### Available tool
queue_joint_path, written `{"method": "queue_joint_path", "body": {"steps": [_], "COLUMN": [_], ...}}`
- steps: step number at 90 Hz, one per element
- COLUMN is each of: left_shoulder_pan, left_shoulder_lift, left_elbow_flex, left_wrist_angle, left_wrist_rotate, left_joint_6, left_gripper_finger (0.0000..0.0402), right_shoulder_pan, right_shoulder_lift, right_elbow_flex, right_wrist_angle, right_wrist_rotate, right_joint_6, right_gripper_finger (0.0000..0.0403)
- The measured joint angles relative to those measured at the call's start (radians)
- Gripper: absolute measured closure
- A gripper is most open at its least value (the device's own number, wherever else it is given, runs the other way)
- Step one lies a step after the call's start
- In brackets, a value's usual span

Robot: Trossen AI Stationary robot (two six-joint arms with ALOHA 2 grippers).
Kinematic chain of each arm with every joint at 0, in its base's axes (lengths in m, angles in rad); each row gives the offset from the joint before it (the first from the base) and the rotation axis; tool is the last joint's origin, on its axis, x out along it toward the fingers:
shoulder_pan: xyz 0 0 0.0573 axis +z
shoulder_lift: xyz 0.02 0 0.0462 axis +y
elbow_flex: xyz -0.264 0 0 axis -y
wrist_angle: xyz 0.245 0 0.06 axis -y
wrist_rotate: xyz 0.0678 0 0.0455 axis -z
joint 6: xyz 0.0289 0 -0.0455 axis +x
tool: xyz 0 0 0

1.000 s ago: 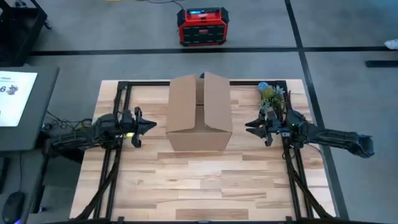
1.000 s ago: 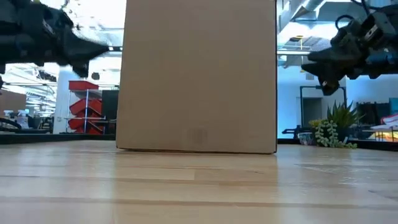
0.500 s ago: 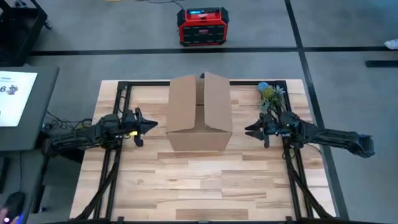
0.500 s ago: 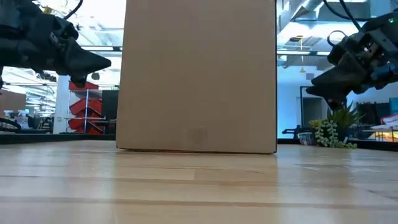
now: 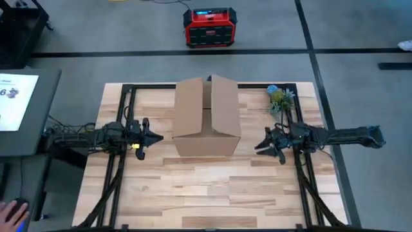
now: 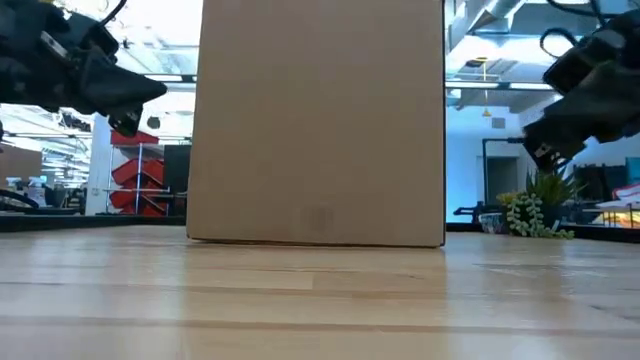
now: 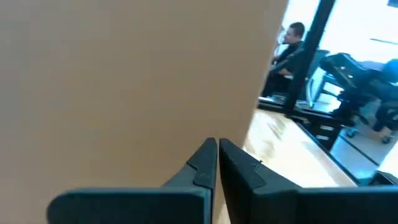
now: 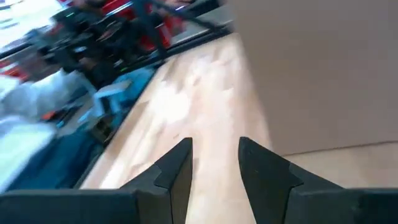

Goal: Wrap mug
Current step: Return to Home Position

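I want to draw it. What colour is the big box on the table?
The tall cardboard box is plain brown, clearest in low view.

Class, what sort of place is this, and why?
Probably a robotics lab: left arm and right arm at a wooden table, a box between them, a red machine on the floor.

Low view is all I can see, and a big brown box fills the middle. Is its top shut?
Observer: No. From above, the cardboard box is not shut on top, with a gap between its two flaps.
Operator: Are those dark claws touching it?
Observer: No. The high view shows the left tool and the right tool hanging off opposite sides of it, with bare table in each gap.
Operator: Are they pinched or spread?
Observer: The left wrist view shows the left tool closed tight. The right wrist view shows the right tool open and holding nothing.
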Motion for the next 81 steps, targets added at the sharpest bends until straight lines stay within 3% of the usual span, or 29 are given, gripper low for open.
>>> {"method": "queue_joint_path", "body": {"steps": [23,36,45,60,81], "left_shoulder_pan": [-0.01,-0.01,-0.01,-0.01,-0.01], "left_shoulder_lift": [0.0,0.0,0.0,0.0,0.0], "left_elbow_flex": [0.0,0.0,0.0,0.001,0.001], "left_wrist_angle": [-0.001,-0.001,-0.001,-0.001,-0.001], "left_wrist_rotate": [-0.001,-0.001,-0.001,-0.001,-0.001], "left_joint_6": [0.0,0.0,0.0,0.0,0.0], "left_gripper_finger": [0.0402,0.0402,0.0402,0.0402,0.0402], "right_shoulder_pan": [0.094,0.098,0.096,0.095,0.053], "right_shoulder_lift": [0.002,0.002,0.002,0.002,-0.027], "right_elbow_flex": [0.0,0.0,0.0,-0.001,-0.001], "right_wrist_angle": [0.0,-0.001,-0.001,0.015,0.279], "right_wrist_rotate": [-0.001,0.025,0.026,0.046,0.194], "right_joint_6": [-0.009,-0.411,-0.548,-0.554,-0.387], "right_gripper_finger": [0.0285,0.0285,0.0285,0.0285,0.0285]}}
